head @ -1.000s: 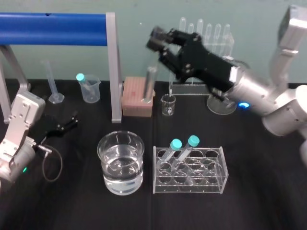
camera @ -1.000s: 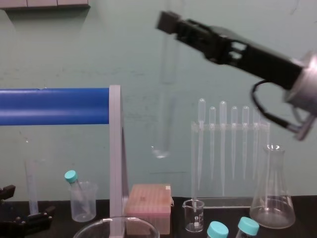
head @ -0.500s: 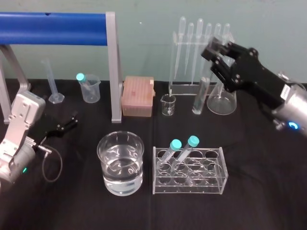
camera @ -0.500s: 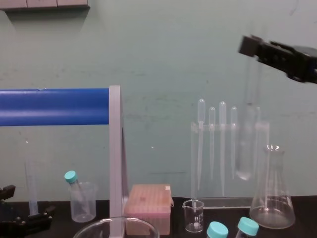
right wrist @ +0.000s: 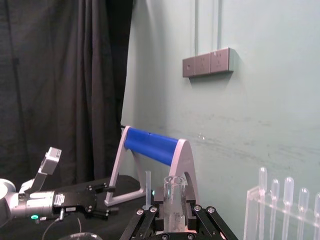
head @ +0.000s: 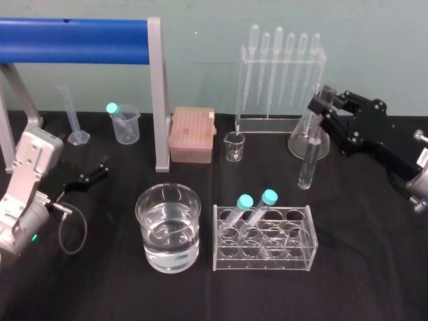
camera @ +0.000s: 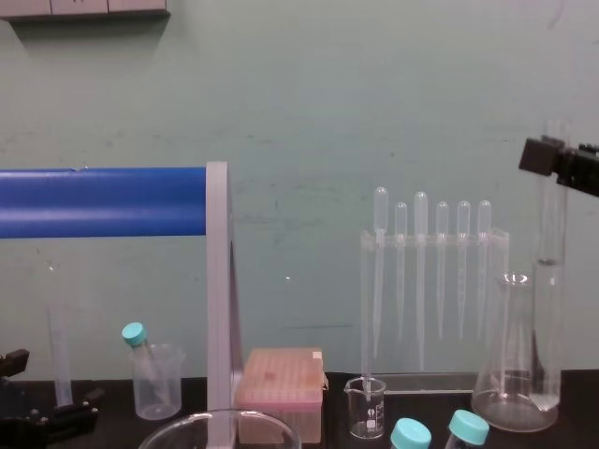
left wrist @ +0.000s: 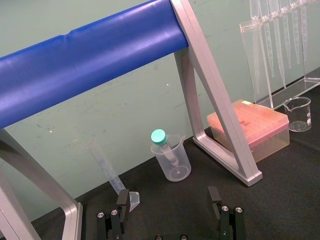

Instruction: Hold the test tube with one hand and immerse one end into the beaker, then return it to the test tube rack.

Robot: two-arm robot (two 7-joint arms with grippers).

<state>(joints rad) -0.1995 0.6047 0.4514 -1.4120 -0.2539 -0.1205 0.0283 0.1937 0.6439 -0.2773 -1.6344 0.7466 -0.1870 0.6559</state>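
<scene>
Right tool (head: 322, 107) raised at right, clamped on the test tube (head: 309, 158), left tool (head: 93, 172) low at left, spread open.

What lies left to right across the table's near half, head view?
Black left hand, wide clear glass beaker of water, clear plastic test tube rack, long clear glass test tube in the right hand.

black table (head: 364, 271), and on it: the beaker (head: 168, 227) of water up front, test tube rack (head: 294, 247) just right of it; behind, measuring cylinder (head: 77, 136), plastic beaker (head: 127, 127), pink box (head: 192, 135), tiny glass beaker (head: 235, 146), pipette stand (head: 267, 124), conical flask (head: 297, 146).
</scene>
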